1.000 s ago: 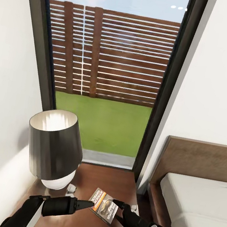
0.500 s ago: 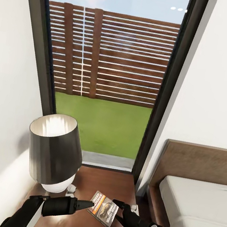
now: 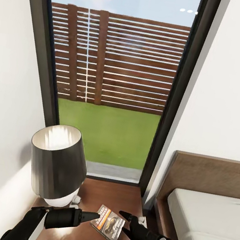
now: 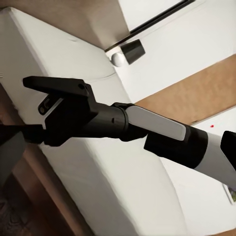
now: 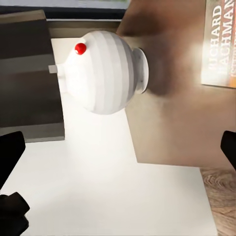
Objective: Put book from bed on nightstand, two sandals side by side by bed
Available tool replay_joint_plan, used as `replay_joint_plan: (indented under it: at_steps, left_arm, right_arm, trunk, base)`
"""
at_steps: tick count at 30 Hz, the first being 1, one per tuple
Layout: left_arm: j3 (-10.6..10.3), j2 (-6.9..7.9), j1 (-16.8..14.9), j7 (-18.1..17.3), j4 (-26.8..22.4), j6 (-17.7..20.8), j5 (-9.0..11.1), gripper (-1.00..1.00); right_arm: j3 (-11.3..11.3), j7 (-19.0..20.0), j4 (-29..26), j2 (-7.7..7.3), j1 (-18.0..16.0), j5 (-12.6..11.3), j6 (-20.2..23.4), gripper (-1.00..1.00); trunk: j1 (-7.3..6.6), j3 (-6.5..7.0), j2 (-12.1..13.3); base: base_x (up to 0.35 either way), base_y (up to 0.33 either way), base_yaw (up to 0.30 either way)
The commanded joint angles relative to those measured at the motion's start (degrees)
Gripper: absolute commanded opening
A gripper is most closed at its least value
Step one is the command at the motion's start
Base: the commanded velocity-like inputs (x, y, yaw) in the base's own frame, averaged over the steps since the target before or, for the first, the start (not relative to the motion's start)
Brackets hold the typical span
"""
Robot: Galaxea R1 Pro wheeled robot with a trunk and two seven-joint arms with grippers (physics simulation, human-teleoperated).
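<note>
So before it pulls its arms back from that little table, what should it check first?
1. Book lies flat on the nightstand: ok, it lies beside the lamp.
2. Right gripper has let go: ok, the right wrist view shows its jaws wide apart with nothing between them.
3. Left gripper is clear of the book: cannot tell, its tip sits right at the book's edge.
4. Lamp is upright and out of the arms' way: ok, it stands behind the left arm.
5. Sandals side by side next to the bed: cannot tell from these pictures.
</note>
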Motion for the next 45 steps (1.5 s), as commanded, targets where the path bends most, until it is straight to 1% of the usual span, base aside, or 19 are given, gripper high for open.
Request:
replay_joint_plan:
  at_steps: [1, 5, 9, 12, 16, 45]
  left_arm:
    - [0.1, -0.05, 0.0, 0.4, 0.0, 0.6, -0.1, 1.0]
    - [0.1, -0.06, 0.0, 1.7, 0.0, 0.6, 0.0, 1.0]
    - [0.1, -0.06, 0.0, 2.0, 0.0, 0.6, 0.0, 1.0]
    - [0.1, -0.2, 0.0, 2.1, 0.0, 0.6, 0.0, 1.0]
    - [0.1, -0.77, 0.0, 2.1, -0.1, 0.6, -0.3, 1.0]
    - [0.1, -0.85, 0.0, 2.1, -0.1, 0.6, -0.1, 1.0]
  right_arm:
    - [0.3, 0.0, 0.0, -0.07, 0.0, -0.4, 0.1, 1.0]
    - [0.3, 0.0, 0.0, -0.08, 0.0, -0.4, 0.1, 1.0]
    - [0.3, 0.0, 0.0, -0.07, 0.0, -0.4, 0.1, 1.0]
    - [0.3, -0.1, 0.0, -0.07, 0.0, -0.4, 0.1, 1.0]
    - [0.3, -0.1, 0.0, -0.07, 0.0, -0.4, 0.1, 1.0]
    - [0.3, -0.1, 0.0, -0.07, 0.0, -0.4, 0.0, 1.0]
  trunk:
    - [-0.23, 0.13, 0.4]
    - [-1.11, 0.85, 2.0]
    - [-1.99, 1.56, 3.6]
    - [-2.65, 2.1, 4.8]
    - [-3.53, 2.82, 6.4]
    - [-9.9, 8.03, 18.0]
  base:
    - [0.0, 0.0, 0.0]
    - [0.0, 0.0, 0.0]
    - [0.0, 0.0, 0.0]
    - [0.0, 0.0, 0.0]
    - [0.0, 0.0, 0.0]
    - [0.0, 0.0, 0.0]
